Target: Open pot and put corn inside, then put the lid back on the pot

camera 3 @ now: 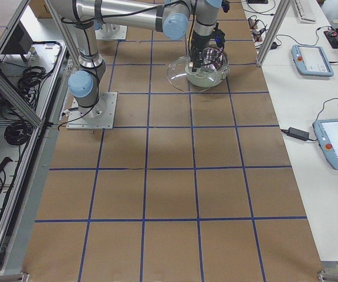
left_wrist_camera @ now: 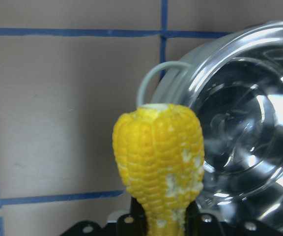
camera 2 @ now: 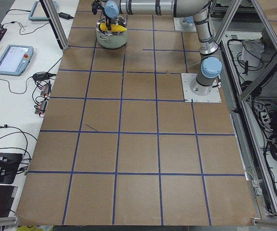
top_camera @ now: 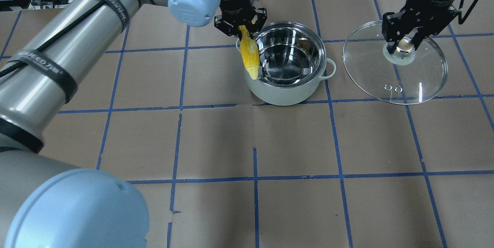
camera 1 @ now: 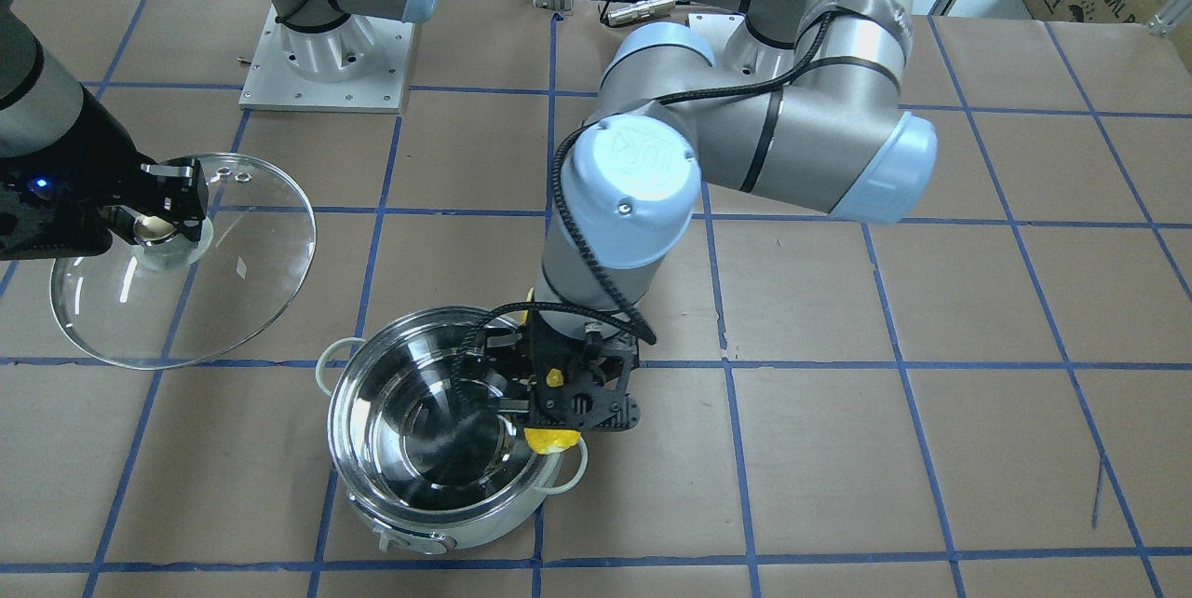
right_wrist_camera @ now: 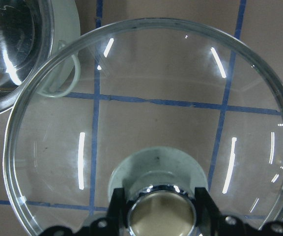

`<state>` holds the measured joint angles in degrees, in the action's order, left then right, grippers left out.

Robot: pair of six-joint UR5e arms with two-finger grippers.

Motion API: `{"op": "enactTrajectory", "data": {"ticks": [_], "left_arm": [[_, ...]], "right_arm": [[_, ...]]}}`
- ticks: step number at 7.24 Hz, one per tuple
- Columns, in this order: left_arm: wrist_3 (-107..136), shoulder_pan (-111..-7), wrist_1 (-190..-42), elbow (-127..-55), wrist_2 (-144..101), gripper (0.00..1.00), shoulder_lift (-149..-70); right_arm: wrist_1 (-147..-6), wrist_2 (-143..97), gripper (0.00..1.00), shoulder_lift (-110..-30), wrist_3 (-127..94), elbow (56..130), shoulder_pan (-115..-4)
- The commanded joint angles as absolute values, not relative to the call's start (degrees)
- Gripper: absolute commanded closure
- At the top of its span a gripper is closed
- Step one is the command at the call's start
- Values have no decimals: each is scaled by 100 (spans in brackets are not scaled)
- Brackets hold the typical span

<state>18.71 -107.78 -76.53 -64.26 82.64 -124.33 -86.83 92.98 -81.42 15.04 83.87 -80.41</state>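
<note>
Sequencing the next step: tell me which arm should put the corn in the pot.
Left. The left pincer grips the yellow ear of corn right at the rim of the open white-bodied steel pot. The right pincer is shut on the knob of the clear round glass lid, off to the side.

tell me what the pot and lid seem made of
The pot: mirror-bright inside with sharp reflections, likely polished steel; pale, duller outer wall, perhaps enamel or paint. The lid: clear, with the tape lines showing through and glare streaks, probably glass.
</note>
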Motion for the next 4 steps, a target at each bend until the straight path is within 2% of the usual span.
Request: {"op": "enactTrajectory", "data": {"ticks": [1, 2, 3, 4], "left_arm": [[2335, -11082, -7690, -5619, 8271, 77, -13120], [2329, -11083, -7690, -5599, 8271, 77, -13209], [2338, -11092, -7664, -5607, 8271, 72, -13332], [2320, -11100, -7690, -5677, 8305, 43, -13385]], "right_arm": [[-8675, 9378, 66, -8139, 1590, 8393, -8007], [-8675, 9378, 66, -8095, 1617, 8428, -7963], [-8666, 9369, 66, -8077, 1695, 8437, -7850], [-8675, 9360, 66, -8077, 1714, 8464, -7788]]}}
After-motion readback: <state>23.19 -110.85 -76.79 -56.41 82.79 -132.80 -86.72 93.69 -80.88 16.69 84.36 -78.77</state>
